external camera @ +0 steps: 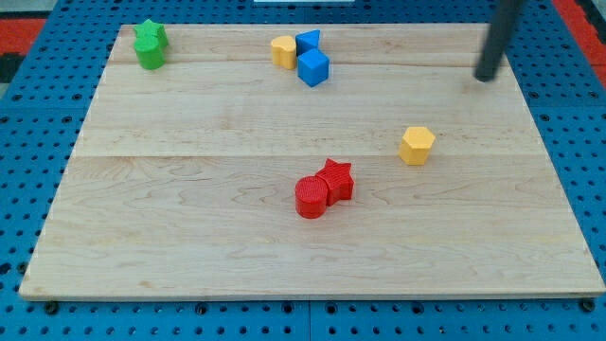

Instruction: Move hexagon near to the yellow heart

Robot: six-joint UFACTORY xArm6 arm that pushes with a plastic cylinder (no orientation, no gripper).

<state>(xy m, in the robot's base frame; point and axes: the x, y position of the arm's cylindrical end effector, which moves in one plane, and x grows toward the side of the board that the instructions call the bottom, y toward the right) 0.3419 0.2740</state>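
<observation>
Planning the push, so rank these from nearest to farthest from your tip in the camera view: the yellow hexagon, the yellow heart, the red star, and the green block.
From my tip:
1. Yellow hexagon, below it, view's right.
2. Yellow heart, top centre, beside the blue blocks.
3. Red star, lower centre; close to the heart's distance.
4. Green block, top left.

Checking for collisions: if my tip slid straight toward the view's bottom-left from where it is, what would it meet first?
Probably the yellow hexagon: my tip sits up-right of it with bare board between, though the exact line is hard to judge.
</observation>
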